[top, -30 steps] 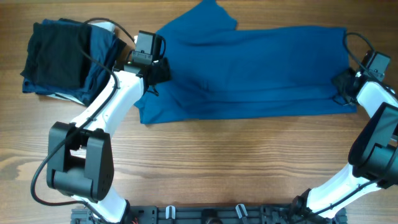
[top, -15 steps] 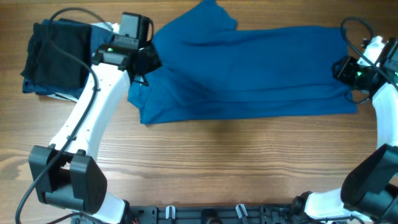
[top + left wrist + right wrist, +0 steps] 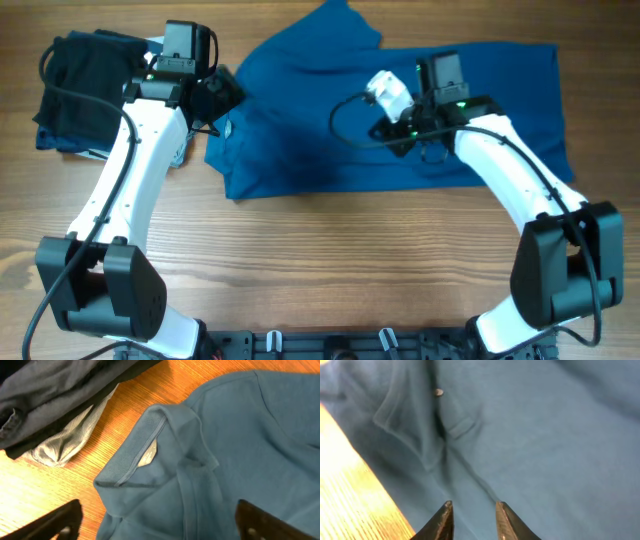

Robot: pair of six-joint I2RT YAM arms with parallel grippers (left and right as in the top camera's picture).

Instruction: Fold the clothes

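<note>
The clothes, a blue polo shirt (image 3: 400, 110), lie spread flat across the table's far half. Its collar (image 3: 140, 455) and label show in the left wrist view. My left gripper (image 3: 222, 97) hovers at the shirt's left end, above the collar. It is open wide, and its fingertips (image 3: 65, 520) sit at the view's bottom corners with nothing between them. My right gripper (image 3: 392, 133) hangs over the middle of the shirt. Its fingertips (image 3: 445, 520) stand a narrow gap apart above the fabric. The placket and a button (image 3: 438, 392) lie ahead of them.
A stack of folded dark garments (image 3: 95, 90) sits at the far left, close to the left arm, with a pale grey piece (image 3: 65, 445) under it. Bare wood table (image 3: 350, 260) runs along the near side, and the arm bases stand at the front edge.
My right arm swung from the shirt's right edge to its middle, its jaws narrowing. My left gripper let go of the shirt's left end, opened wide and drew up and left.
</note>
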